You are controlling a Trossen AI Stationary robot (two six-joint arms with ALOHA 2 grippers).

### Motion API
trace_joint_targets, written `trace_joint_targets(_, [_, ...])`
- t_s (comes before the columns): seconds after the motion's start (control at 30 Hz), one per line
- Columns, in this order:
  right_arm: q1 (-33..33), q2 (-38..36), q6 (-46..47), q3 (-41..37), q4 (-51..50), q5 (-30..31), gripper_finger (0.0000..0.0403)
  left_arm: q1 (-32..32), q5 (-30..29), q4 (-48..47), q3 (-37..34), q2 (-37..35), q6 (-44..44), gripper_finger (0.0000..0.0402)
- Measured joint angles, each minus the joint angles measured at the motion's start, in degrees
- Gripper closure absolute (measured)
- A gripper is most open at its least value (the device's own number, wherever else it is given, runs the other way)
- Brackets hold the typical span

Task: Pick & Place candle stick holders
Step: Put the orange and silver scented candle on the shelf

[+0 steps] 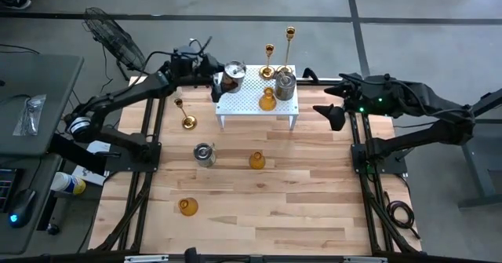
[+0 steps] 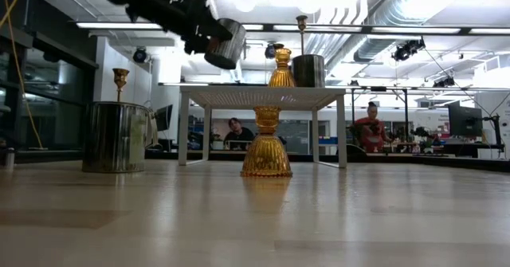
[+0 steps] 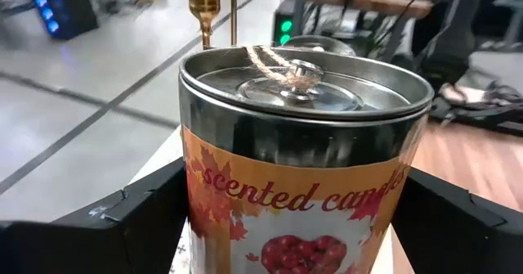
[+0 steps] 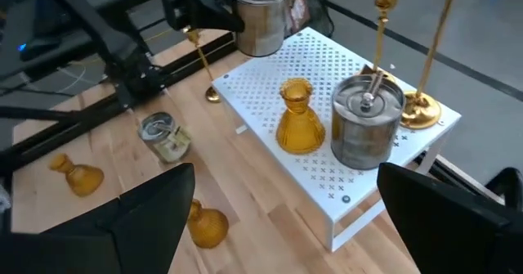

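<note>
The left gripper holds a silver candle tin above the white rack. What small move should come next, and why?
Probably lower it straight down. The left gripper holds the silver tin tilted above the white rack, over a bare corner clear of the amber holder; then release.

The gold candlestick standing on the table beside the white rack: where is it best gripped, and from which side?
Grip the gold candlestick on its slim stem, just under the top cup, coming from above with the jaws either side. It stands upright; its round base sits too flat and low to pinch.
</note>
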Motion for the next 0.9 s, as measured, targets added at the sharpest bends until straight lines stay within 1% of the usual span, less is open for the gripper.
trace_joint_targets(0.17, [-0.02, 0.41, 4.09, 0.00, -0.11, 1.15, 0.0027, 3.58, 9.19, 11.85, -4.97, 1.61, -1.51, 0.0051])
trace_joint_targets(0.27, [0.00, 0.47, 6.03, 0.00, -0.13, 2.45, 0.0027, 4.05, 12.08, 17.25, -6.54, 3.62, -1.57, 0.0051])
trace_joint_targets(0.37, [0.00, 0.47, 8.03, 0.00, -0.13, 2.93, 0.0027, 3.93, 13.04, 19.32, -6.96, 6.30, -0.40, 0.0051])
trace_joint_targets(0.6, [0.00, 0.56, 11.67, 0.00, 0.01, 3.61, 0.0027, 3.90, 14.72, 27.65, -6.90, 12.87, 0.43, 0.0051])
trace_joint_targets(0.73, [0.00, 0.71, 12.36, 0.00, 0.00, 3.61, 0.0027, 3.93, 16.44, 32.46, -6.82, 15.14, 0.43, 0.0051])
trace_joint_targets(0.9, [0.00, 1.39, 13.29, 0.02, 0.02, 4.63, 0.0027, 3.91, 16.97, 35.67, -6.88, 17.87, 0.43, 0.0051])
